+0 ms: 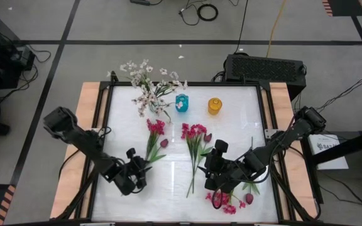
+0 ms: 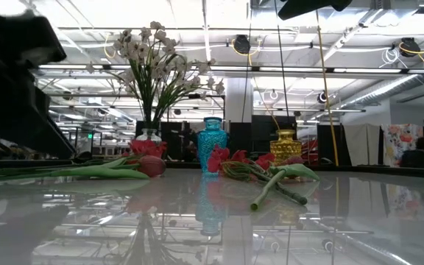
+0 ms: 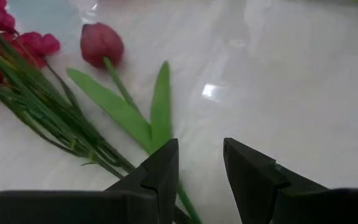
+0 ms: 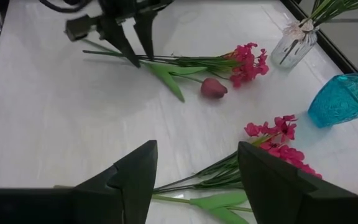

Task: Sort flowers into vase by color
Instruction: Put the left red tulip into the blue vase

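Observation:
Three flower bunches lie flat on the white table. The left bunch has magenta clusters (image 1: 156,127) and a maroon tulip (image 1: 164,143). The middle bunch (image 1: 193,133) is magenta. A third bunch (image 1: 228,201) lies at the near edge. White blossoms (image 1: 144,85) stand in a clear vase. My left gripper (image 1: 141,165) is open, its fingers straddling the left bunch's stem ends (image 3: 166,180); the tulip (image 3: 101,43) lies beyond. My right gripper (image 1: 206,174) is open above the middle bunch's stems (image 4: 210,180).
A turquoise vase (image 1: 181,103) and a yellow vase (image 1: 214,105) stand at the far side, next to the clear vase (image 4: 294,42). Bare white table lies between the bunches and toward the near left. A black frame (image 1: 105,125) borders the table.

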`<state>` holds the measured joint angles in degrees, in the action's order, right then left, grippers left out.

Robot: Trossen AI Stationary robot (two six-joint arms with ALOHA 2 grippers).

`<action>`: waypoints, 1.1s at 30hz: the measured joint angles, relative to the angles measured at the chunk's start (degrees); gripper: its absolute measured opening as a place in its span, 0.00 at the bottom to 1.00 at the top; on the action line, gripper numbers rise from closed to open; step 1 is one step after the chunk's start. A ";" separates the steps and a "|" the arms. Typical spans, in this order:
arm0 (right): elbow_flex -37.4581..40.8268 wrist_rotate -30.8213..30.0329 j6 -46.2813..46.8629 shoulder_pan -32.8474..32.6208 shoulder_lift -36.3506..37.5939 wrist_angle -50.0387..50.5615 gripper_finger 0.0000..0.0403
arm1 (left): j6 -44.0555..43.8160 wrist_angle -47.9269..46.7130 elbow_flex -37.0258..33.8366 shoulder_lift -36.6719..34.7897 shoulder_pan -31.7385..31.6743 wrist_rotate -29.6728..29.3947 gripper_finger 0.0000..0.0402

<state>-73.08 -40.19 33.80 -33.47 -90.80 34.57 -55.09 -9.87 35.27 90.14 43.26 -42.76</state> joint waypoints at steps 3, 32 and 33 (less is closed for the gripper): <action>0.00 0.00 0.00 0.00 0.00 0.01 0.53 | 0.06 0.00 0.00 1.33 -1.51 0.13 0.33; 0.00 -0.02 -0.68 -0.04 -0.02 0.04 0.53 | -0.03 -7.60 1.01 3.55 -6.78 3.26 0.33; 0.00 -0.02 -0.68 -0.07 -0.02 0.02 0.53 | -0.02 -7.51 1.01 3.55 -6.88 3.13 0.33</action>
<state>-73.08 -40.21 33.12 -33.54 -90.83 34.59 -55.11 -17.38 36.27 93.69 36.38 -39.64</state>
